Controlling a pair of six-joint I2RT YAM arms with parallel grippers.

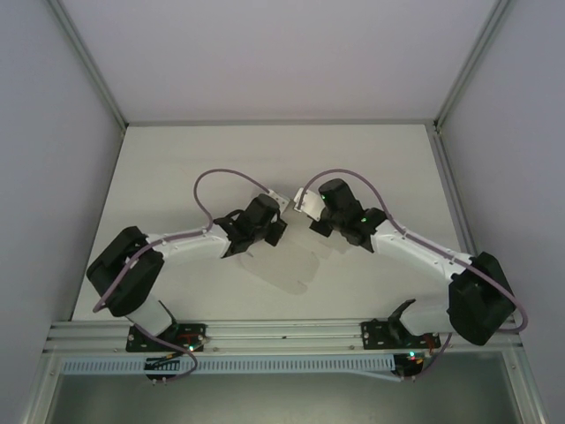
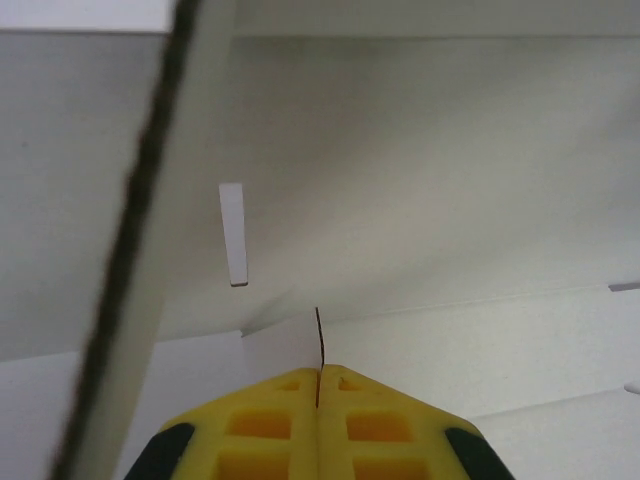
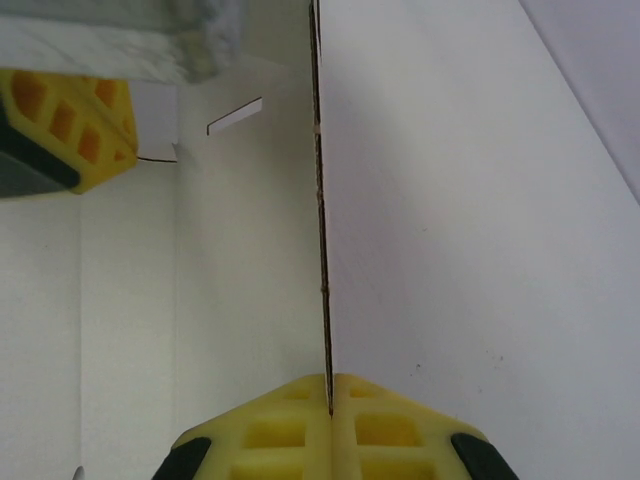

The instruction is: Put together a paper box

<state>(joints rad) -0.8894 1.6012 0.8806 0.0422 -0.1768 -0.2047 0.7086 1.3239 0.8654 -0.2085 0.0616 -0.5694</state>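
The paper box point(image 1: 284, 263) is a white card sheet with raised flaps, lying at the table's middle between both arms. My left gripper point(image 1: 274, 231) is shut on the thin edge of a small upright flap point(image 2: 285, 345), which runs into the seam between its yellow fingers point(image 2: 270, 415). My right gripper point(image 1: 311, 212) is shut on the edge of a tall upright panel point(image 3: 450, 230), seen edge-on between its fingers point(image 3: 385, 425). A narrow slot point(image 2: 232, 235) is cut in the panel ahead. In the right wrist view the left gripper's yellow fingers point(image 3: 65, 130) show at the upper left.
The white table point(image 1: 177, 168) is bounded by aluminium frame rails point(image 1: 282, 334) at the near edge and grey walls on three sides. Purple cables point(image 1: 225, 177) arch over both wrists. A dark-edged card strip point(image 2: 130, 240) crosses the left wrist view close to the camera.
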